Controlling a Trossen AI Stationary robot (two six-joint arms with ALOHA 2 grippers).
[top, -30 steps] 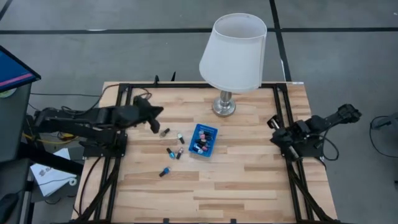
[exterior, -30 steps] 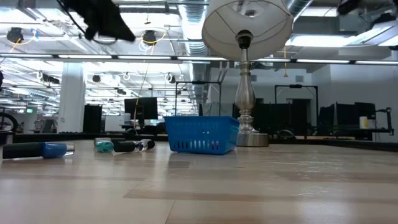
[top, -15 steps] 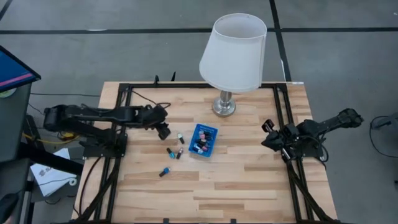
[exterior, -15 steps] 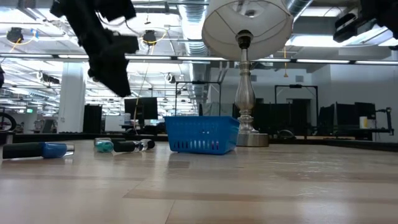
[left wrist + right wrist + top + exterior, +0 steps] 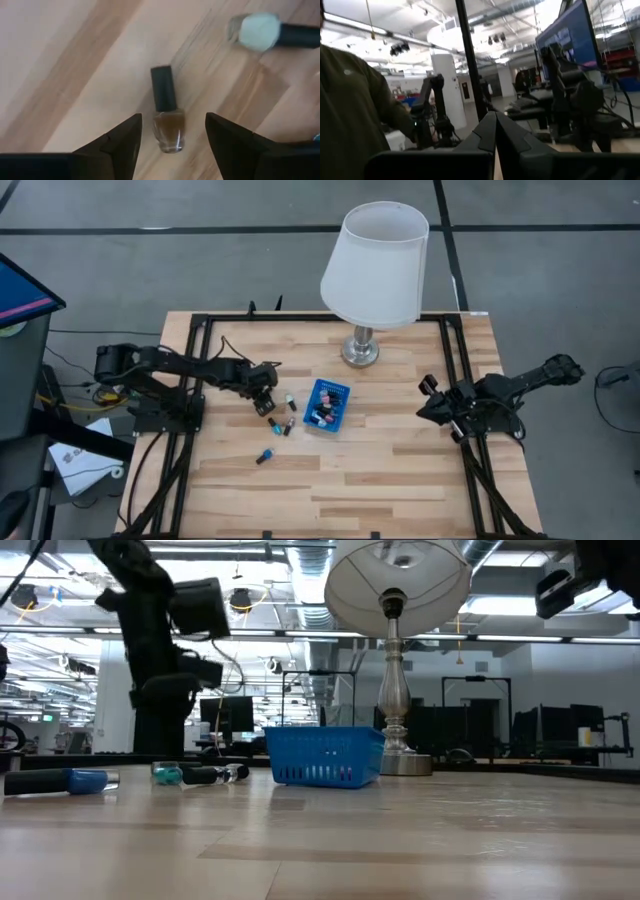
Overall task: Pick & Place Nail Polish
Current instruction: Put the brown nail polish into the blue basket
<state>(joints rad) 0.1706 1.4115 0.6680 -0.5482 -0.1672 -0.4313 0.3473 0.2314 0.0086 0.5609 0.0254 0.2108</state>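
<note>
The left end effector (image 5: 170, 145) hangs low over the wooden surface (image 5: 400, 480) with its fingers spread to either side of a brown nail polish bottle (image 5: 166, 117) lying flat, dark cap pointing away; nothing is gripped yet. I'd guess the little thing is light, hard glass, smooth and apt to roll or skid, so pinching across the squat body rather than the slim cap looks safest. Other bottles lie scattered near the blue basket (image 5: 327, 404), which already holds a few. The right end effector (image 5: 432, 398) waits clenched and empty at the far side. A white-shaded lamp (image 5: 375, 255) stands at the back of the surface; beyond is a big workshop with monitors, and a person's dark sleeve (image 5: 355, 115) nearby.
</note>
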